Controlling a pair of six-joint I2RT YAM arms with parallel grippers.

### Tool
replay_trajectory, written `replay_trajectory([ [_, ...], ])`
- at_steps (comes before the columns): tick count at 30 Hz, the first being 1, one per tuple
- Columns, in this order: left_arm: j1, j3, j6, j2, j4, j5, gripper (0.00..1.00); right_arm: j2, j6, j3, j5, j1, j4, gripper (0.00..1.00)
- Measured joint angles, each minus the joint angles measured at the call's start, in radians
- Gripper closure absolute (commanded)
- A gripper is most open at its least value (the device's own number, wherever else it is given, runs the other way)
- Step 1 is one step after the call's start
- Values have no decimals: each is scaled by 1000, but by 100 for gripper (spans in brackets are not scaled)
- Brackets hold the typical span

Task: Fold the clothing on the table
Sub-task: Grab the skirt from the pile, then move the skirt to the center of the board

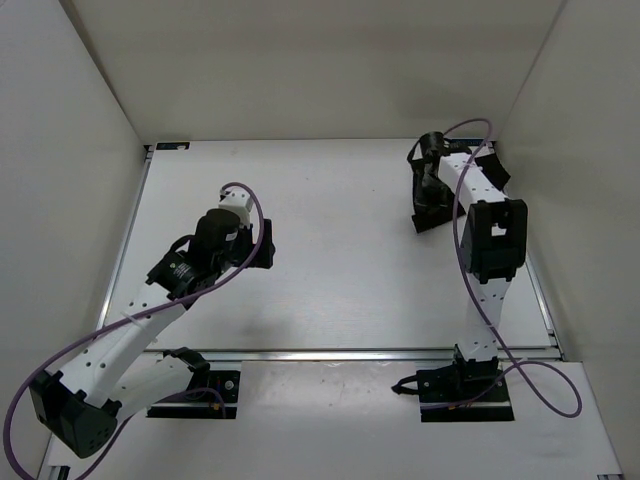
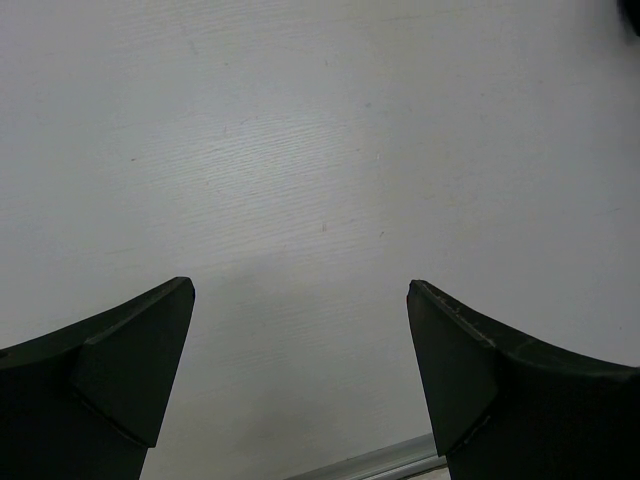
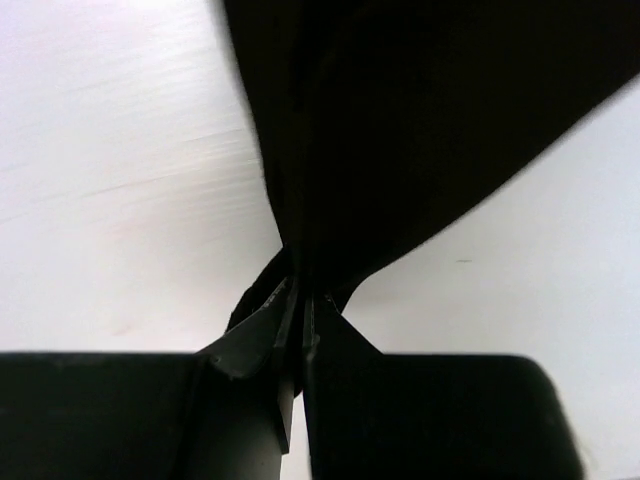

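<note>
Two arms, one black cloth — the right pincer has it.

One piece of clothing is in view, and it is plain black all over and looks soft. It is at the far right part of the big white table, by the end of the right arm. The right pincer's two fingers are pressed together on a bit of the cloth — it is squeezed thin at the tips and then fans out wide past them. The left pincer is spread wide, with only white table showing between its two dark fingers. It is over the left middle of the table, well apart from the cloth. Each arm has one purple cable, so that makes two cables.
</note>
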Motion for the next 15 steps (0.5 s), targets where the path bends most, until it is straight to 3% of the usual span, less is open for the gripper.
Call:
replay_trajectory([
  [6, 18, 6, -24, 20, 17, 32, 2, -225, -12, -29, -153, 217, 44, 100],
  [10, 21, 70, -47, 114, 34, 90, 1, -562, 56, -361, -289, 330, 131, 100],
  [15, -2, 101, -111, 250, 78, 204, 1, -838, 135, -782, -379, 193, 142, 100],
])
